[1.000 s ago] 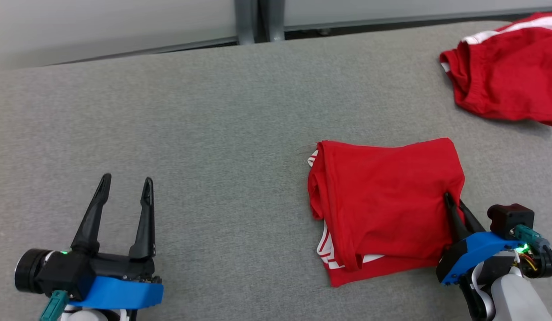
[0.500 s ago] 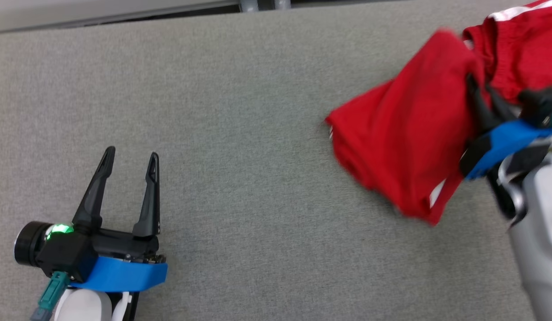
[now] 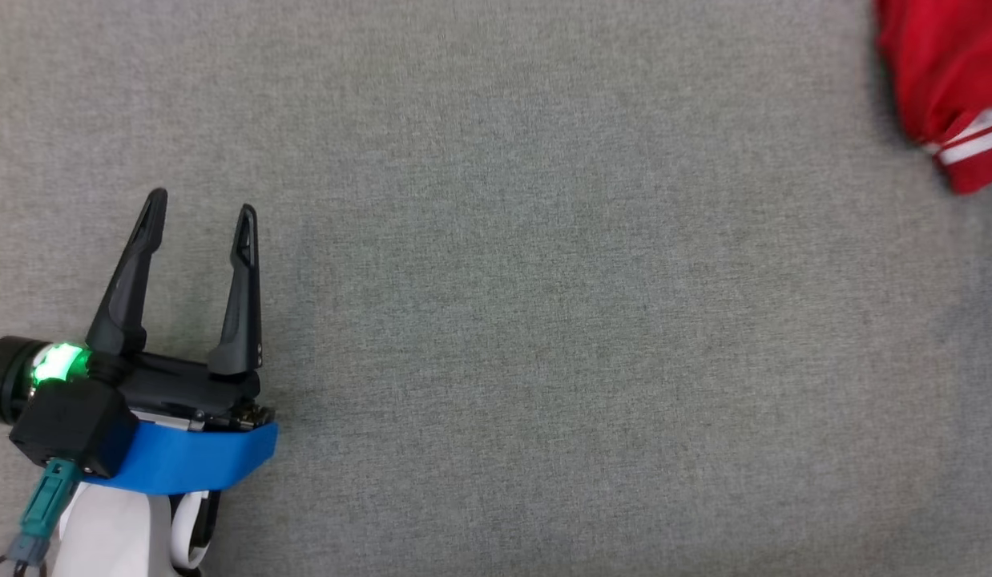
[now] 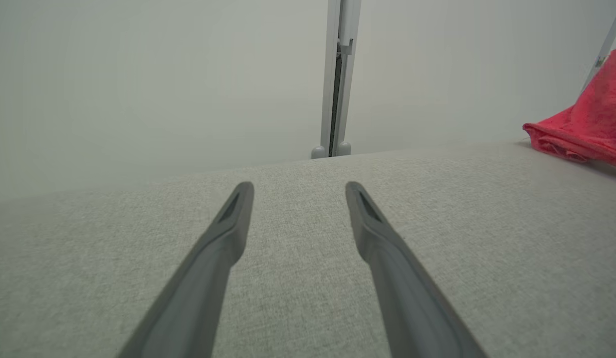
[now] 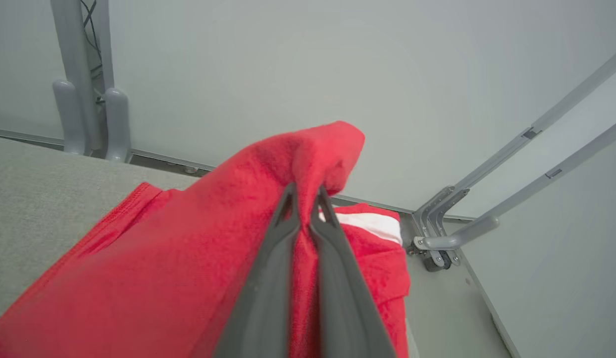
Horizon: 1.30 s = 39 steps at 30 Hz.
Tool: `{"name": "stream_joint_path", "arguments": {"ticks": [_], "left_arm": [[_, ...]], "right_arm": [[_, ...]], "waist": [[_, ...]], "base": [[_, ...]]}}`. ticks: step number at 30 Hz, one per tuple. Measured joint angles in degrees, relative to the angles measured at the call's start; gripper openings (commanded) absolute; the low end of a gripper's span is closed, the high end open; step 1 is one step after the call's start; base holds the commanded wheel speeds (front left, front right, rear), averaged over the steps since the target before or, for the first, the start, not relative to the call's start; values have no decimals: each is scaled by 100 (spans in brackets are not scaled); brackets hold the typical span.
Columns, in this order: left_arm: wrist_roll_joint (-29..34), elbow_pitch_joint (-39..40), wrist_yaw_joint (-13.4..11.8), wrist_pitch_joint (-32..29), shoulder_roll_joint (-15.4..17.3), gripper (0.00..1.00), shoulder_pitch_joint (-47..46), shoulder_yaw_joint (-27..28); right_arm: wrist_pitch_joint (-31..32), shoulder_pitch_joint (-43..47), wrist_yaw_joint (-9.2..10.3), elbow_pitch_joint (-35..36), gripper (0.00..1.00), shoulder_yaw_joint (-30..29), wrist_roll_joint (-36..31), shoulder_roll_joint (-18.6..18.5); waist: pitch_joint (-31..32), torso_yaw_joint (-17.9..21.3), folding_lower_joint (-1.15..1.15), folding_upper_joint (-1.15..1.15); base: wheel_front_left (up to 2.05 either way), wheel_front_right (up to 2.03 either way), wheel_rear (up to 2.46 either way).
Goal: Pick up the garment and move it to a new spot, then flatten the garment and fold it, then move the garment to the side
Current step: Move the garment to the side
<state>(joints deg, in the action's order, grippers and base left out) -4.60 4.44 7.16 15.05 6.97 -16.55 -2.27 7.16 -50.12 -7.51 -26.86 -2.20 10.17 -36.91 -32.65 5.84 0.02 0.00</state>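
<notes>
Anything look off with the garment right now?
Yes: the red garment hangs bunched from the shut right gripper, draped rather than flat, with a second red garment, white-banded, just beyond it. Nothing looks torn.

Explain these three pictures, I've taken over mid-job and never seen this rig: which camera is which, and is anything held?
These are three cameras on a wheeled robot with two arms. The head view looks down on a grey fabric surface; the left claw hovers there, open and empty. The left wrist view looks along that claw's two fingers. The right wrist view looks along the right claw, shut on a raised fold of the red garment. Beyond it lies a second red piece with a white band.
</notes>
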Motion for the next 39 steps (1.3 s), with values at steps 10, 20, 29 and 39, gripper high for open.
{"name": "stream_joint_path", "arguments": {"ticks": [10, 20, 29, 39], "left_arm": [[24, 146, 5, 0, 89, 100, -242, -82], [13, 168, 5, 0, 123, 100, -274, -83], [-13, 105, -1, 0, 94, 100, -277, -30], [-79, -37, -71, 0, -4, 100, 85, 143]], "right_arm": [[-98, -176, 0, -650, 0, -294, 265, -883], [-171, -310, 0, -895, 100, -465, 181, -848], [-76, -263, 0, -659, 100, -868, -214, -661], [-450, 147, 0, -44, 100, -668, -459, -109]], "waist": [[-419, 80, -1, 0], [-535, 93, -1, 0], [-395, 41, -1, 0], [247, -14, -2, 0]], "base": [[0, 0, 0], [0, 0, 0], [0, 0, 0], [0, 0, 0]]}}
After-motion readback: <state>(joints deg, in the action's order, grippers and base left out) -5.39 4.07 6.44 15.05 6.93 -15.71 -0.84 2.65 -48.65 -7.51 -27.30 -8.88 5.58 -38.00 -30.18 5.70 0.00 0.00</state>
